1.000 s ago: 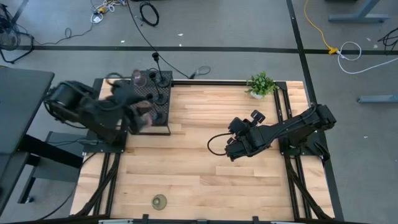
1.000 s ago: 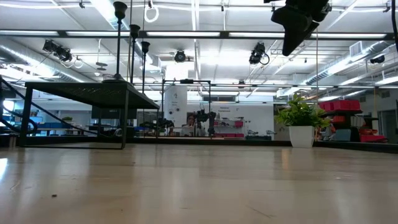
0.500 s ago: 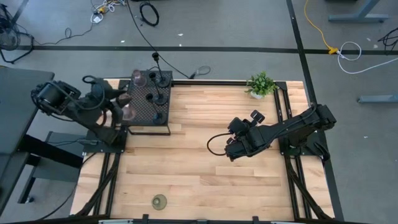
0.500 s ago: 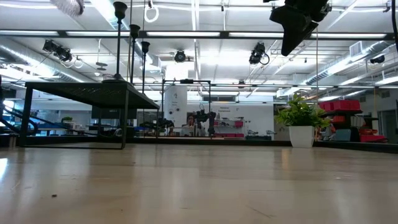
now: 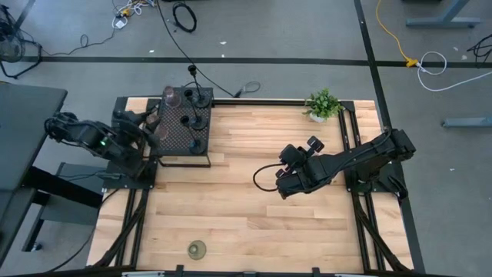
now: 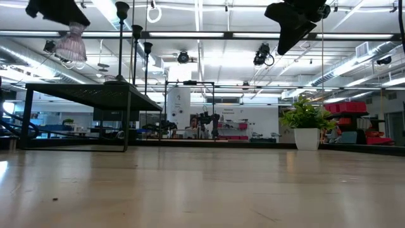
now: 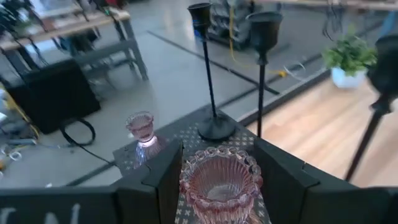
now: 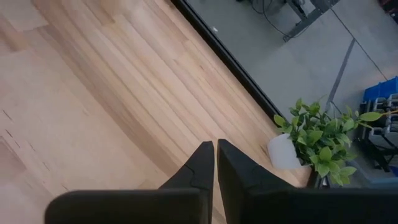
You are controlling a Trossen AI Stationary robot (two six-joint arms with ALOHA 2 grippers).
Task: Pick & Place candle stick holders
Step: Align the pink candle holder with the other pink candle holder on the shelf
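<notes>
Gripping pink goblet [image 7: 219,183] upright, left gripper [image 7: 217,186] beside mesh box [image 5: 184,131].

The pale wooden bench [image 5: 246,192] is seen whole from straight overhead in the high view. It is viewed level from its surface toward the room in the low view. The small green potted plant [image 5: 323,104] is shared by both and by the right wrist view; the black perforated mesh box [image 7: 186,140] is looked down on closely from the left wrist.

Ribbed pink glass goblet [image 7: 219,180], black candlestick stems [image 7: 208,74], perforated black mesh box [image 5: 184,127], pale wood table [image 5: 254,208].
</notes>
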